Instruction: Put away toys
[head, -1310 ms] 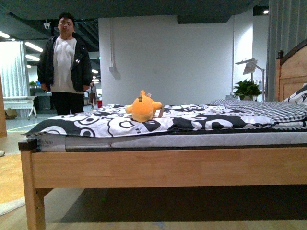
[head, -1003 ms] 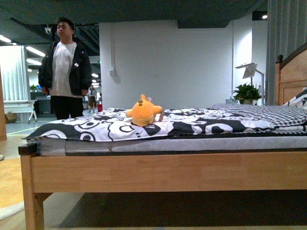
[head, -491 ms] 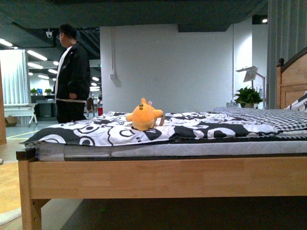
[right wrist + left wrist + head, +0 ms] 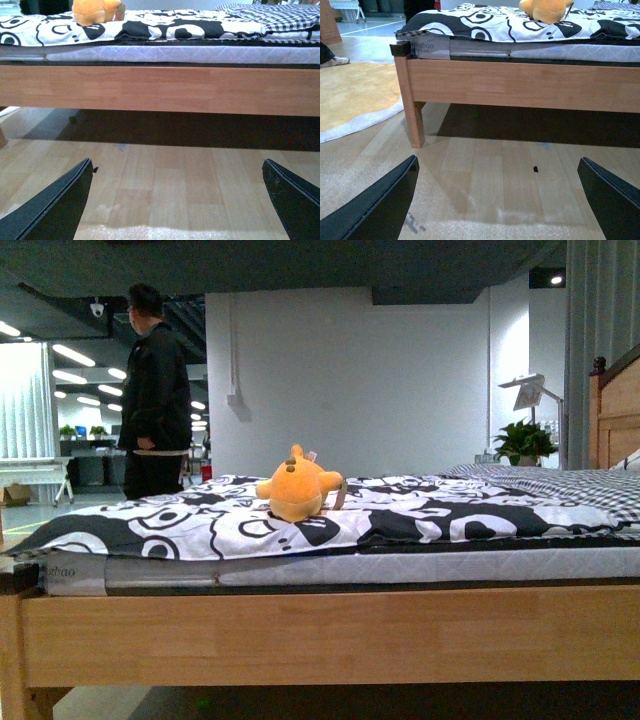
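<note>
The orange-yellow plush toy (image 4: 297, 489) lies on the black-and-white bedspread (image 4: 420, 515) of the wooden bed, left of the middle in the front view. It also shows at the top of the left wrist view (image 4: 543, 8) and of the right wrist view (image 4: 95, 11). My left gripper (image 4: 497, 197) is open and empty, low over the wood floor in front of the bed. My right gripper (image 4: 177, 197) is open and empty too, over the floor below the bed's side rail. Neither arm shows in the front view.
The bed's wooden side rail (image 4: 330, 635) spans the front view, with a corner leg (image 4: 412, 100) at the left. A man in a black jacket (image 4: 155, 390) stands behind the bed. A headboard (image 4: 615, 410), plant (image 4: 525, 440) and lamp stand at the right. A yellow rug (image 4: 355, 95) lies left.
The view has shifted closer and to the right, so the bed looms larger and its corner leg slides out left. The man has turned sideways. The toy has not moved.
</note>
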You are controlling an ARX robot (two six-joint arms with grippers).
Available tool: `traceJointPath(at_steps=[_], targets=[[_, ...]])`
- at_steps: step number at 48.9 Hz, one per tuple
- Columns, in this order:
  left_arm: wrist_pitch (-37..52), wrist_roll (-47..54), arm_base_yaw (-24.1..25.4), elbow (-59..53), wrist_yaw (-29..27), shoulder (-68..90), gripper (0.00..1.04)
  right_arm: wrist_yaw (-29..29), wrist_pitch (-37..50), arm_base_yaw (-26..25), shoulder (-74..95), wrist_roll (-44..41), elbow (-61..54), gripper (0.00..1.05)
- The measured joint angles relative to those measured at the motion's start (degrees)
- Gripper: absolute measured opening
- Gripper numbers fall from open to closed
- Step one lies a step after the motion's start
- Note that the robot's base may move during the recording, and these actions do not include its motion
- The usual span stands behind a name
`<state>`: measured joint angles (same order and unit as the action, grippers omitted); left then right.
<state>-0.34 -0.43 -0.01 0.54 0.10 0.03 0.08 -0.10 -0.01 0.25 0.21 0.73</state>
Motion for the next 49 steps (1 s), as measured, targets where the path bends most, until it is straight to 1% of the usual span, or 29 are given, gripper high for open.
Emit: traceJointPath(at_steps=[49], targets=[[0.0,0.0,0.0,0.0,-0.1,0.0,0.99,-0.1,0.0,0.0,0.0,0.0,0.0,1.04]])
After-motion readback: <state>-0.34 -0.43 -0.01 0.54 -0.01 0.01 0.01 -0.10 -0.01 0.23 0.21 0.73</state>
